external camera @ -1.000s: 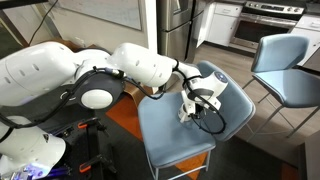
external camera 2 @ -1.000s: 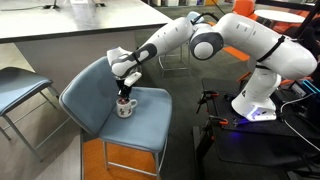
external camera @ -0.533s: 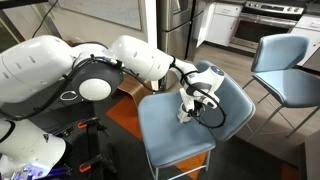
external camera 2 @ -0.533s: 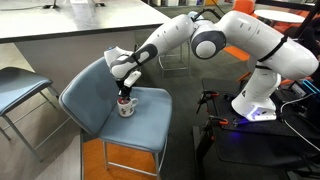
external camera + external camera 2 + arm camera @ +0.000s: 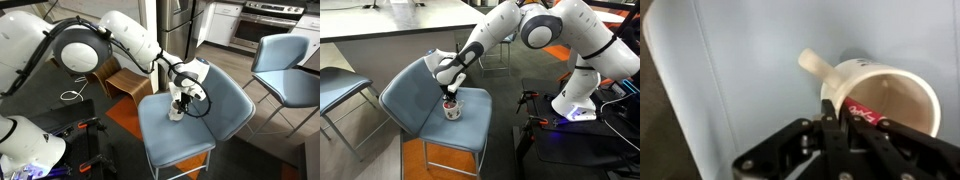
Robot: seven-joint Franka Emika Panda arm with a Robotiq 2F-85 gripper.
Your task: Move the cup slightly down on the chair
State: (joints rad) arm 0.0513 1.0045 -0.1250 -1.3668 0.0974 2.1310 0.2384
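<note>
The small white cup [image 5: 176, 112] with a red mark inside stands on the seat of the large light-blue chair [image 5: 205, 140], near the seat's middle. It also shows in an exterior view [image 5: 452, 111] on the chair [image 5: 415, 100]. My gripper [image 5: 180, 99] comes down from above and is shut on the cup's rim, one finger inside and one outside [image 5: 448, 97]. In the wrist view the fingertips [image 5: 837, 108] pinch the rim of the cup [image 5: 895, 95]; its handle points up-left over the blue seat [image 5: 750, 70].
A second blue chair on thin legs stands nearby [image 5: 290, 60] [image 5: 340, 90]. A wooden stool [image 5: 122, 84] sits on the floor behind the chair. The robot's base [image 5: 575, 100] and cables are beside the chair. A long counter [image 5: 380, 30] runs behind.
My gripper has moved with the cup across the seat, away from the backrest and towards the seat's middle. The arm's upper links have swung up.
</note>
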